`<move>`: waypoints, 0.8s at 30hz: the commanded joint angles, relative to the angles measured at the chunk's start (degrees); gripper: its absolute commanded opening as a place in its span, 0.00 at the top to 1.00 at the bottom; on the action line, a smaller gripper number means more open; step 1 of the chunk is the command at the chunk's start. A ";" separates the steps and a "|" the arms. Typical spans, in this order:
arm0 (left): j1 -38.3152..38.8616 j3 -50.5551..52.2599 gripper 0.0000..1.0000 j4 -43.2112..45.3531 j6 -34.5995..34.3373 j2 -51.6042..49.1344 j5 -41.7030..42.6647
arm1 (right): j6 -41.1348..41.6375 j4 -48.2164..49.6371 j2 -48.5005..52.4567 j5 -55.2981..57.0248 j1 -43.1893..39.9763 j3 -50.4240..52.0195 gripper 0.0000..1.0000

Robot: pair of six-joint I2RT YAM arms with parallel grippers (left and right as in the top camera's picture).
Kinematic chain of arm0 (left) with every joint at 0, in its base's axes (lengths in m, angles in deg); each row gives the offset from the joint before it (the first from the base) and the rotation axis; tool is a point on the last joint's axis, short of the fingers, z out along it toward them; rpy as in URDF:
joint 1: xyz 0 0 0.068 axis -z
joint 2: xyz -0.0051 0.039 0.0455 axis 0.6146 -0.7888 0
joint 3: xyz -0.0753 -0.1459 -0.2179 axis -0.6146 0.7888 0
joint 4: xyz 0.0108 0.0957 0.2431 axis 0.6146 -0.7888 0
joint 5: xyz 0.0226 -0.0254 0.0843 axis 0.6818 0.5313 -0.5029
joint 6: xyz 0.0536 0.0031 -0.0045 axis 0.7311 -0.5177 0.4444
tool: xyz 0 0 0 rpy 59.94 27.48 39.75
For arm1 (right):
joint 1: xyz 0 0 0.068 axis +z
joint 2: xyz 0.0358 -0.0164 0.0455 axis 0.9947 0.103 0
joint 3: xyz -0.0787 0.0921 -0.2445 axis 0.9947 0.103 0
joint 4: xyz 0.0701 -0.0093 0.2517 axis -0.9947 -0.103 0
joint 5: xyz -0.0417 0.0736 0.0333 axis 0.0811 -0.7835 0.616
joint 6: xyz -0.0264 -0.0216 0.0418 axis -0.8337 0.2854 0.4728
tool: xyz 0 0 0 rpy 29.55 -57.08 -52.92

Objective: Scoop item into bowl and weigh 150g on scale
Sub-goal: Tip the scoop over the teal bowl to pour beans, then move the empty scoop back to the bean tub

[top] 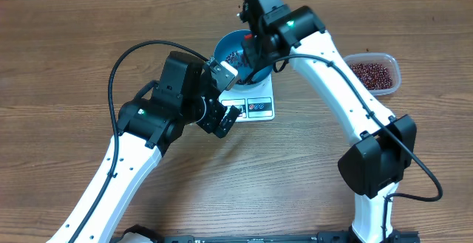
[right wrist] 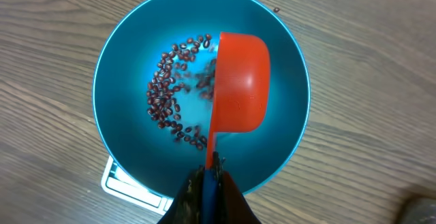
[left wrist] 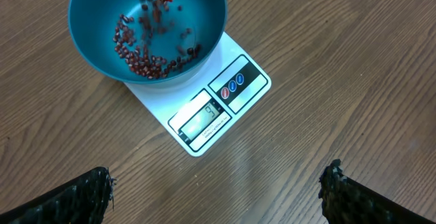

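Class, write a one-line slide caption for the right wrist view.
Right gripper tips an orange-red scoop, spilling beans into the blue bowl on the scale.

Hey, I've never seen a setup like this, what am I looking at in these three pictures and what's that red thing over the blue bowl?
These are two white robot arms at a wooden table, each ending in a two-finger tool. One picture comes from a camera above the table; the other two come from cameras on each wrist, looking down past the fingers.

On the table sits a small white scale with a blue bowl on it. A thin scatter of dark red beans lies in the bowl, and a clear tub with more beans stands to one side.

The red thing is a measuring scoop. The right tool is shut on its handle and holds it tipped over the bowl, with beans falling out. The left tool is open, holds nothing and hangs above the table near the scale.
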 commanded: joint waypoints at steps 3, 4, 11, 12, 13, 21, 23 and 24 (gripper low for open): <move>0.13 -1.31 0.00 0.15 -0.83 0.72 0.02 | -0.94 0.15 -1.88 5.73 1.33 -1.92 0.96; 0.13 -1.31 0.00 0.15 -0.83 0.72 0.02 | -0.90 0.11 -1.88 5.66 1.33 -1.92 0.96; 0.13 -1.31 0.00 0.15 -0.83 0.72 0.02 | -0.92 -0.09 -2.54 4.79 1.09 -1.92 0.96; 0.13 -1.31 0.00 0.15 -0.83 0.72 0.02 | -0.92 -0.09 -2.71 4.59 0.94 -1.92 0.96; 0.13 -1.31 0.00 0.15 -0.83 0.72 0.02 | -0.85 -0.09 -3.02 4.15 0.74 -1.92 0.96; 0.11 -1.31 0.00 0.15 -0.83 0.72 0.02 | -0.72 -1.29 -6.64 -2.21 -2.99 -1.92 0.96; 0.13 -1.31 0.00 0.15 -0.83 0.72 0.02 | -0.74 -2.38 -8.13 -5.84 -4.96 -1.92 0.96; 0.11 -1.31 0.00 0.15 -0.83 0.72 0.04 | -0.74 -3.15 -9.03 -7.85 -6.19 -1.92 0.96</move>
